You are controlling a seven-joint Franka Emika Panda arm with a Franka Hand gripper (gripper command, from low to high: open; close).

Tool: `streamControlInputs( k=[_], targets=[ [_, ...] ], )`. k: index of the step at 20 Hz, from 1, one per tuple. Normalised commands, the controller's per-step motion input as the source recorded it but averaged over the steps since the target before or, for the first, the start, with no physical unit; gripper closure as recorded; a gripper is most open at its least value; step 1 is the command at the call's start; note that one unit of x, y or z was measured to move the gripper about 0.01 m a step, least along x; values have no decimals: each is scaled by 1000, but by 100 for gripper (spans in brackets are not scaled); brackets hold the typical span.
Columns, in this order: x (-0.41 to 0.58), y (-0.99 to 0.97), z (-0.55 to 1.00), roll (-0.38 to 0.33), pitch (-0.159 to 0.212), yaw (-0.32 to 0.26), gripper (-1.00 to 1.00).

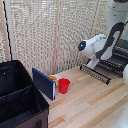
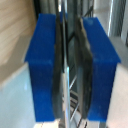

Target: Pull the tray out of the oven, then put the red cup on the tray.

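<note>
The oven (image 1: 121,52) stands at the exterior view's right edge, its door (image 1: 95,73) folded down with the long bar handle in front. The ribbed dark tray (image 1: 113,61) shows in the oven's mouth above the door. My gripper (image 1: 94,63) reaches down to the tray's front edge. In the wrist view the blue fingers (image 2: 45,65) stand close together, and the gripper (image 2: 73,62) is shut on the tray's thin metal rim (image 2: 64,75). The red cup (image 1: 64,85) stands upright on the wooden table, well to the left of the oven and apart from the gripper.
A big black open bin (image 1: 20,97) fills the exterior view's lower left. A blue flat panel (image 1: 44,83) leans beside it, with a yellow-orange item (image 1: 53,78) between the panel and the cup. A lattice screen (image 1: 45,35) backs the wooden table (image 1: 90,102).
</note>
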Motion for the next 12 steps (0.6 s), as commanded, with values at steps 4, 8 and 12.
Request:
streamControlInputs(
  k=[4,8,12],
  targets=[
    [153,285,-77,17,49,0,-100],
    [221,-2,-99,57,10,-3,-100],
    [243,124,33,70,88,-36,-100]
  ],
)
